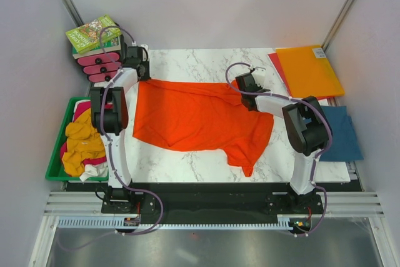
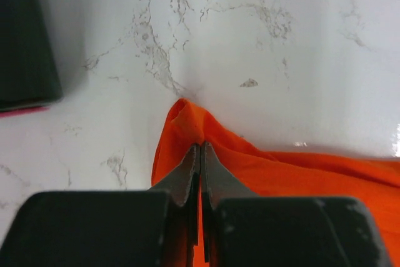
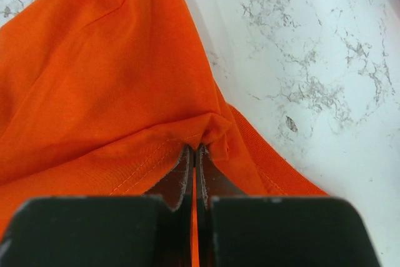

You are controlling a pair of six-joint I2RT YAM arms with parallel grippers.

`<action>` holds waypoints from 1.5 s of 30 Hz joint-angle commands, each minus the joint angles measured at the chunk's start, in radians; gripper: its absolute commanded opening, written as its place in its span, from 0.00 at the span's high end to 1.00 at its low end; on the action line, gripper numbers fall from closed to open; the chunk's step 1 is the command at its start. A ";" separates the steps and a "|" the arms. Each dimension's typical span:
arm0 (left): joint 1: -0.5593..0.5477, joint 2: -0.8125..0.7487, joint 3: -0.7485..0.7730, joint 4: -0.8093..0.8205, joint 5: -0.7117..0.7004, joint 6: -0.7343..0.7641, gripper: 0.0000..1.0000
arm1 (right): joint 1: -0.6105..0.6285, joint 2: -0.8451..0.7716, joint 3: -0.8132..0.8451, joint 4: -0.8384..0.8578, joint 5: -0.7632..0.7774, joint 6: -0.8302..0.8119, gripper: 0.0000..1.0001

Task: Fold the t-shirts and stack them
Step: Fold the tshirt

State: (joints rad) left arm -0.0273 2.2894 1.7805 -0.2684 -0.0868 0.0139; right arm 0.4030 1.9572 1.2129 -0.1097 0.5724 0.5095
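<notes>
left gripper (image 2: pixel 200 149): pinches orange t-shirt (image 1: pixel 200 117) corner | right gripper (image 3: pixel 194 150): pinches hem

Matt orange cotton t-shirt (image 1: pixel 194 117) on a glossy, smooth marble-patterned table (image 1: pixel 206 60).

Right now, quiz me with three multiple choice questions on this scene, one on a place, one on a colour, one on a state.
1. Where on the table is the teal-blue t-shirt? A far left; B centre; C right edge.
2. What colour is the spread t-shirt? A white; B orange; C magenta.
3. The left fingers are? A wide open; B shut on nothing; C shut on the spread t-shirt.
C, the top view shows it there; B, bright orange cloth; C, cloth is pinched between them.
</notes>
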 commanded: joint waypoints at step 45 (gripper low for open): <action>-0.023 -1.582 -0.238 -0.384 0.245 -0.072 0.98 | 0.060 -0.971 0.303 -0.395 0.130 -0.233 1.00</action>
State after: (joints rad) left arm -0.0521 0.6186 1.6825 -0.6727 0.1856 -0.0994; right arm 0.4675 0.9157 1.6485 -0.5858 0.6315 0.2665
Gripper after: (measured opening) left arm 0.023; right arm 0.010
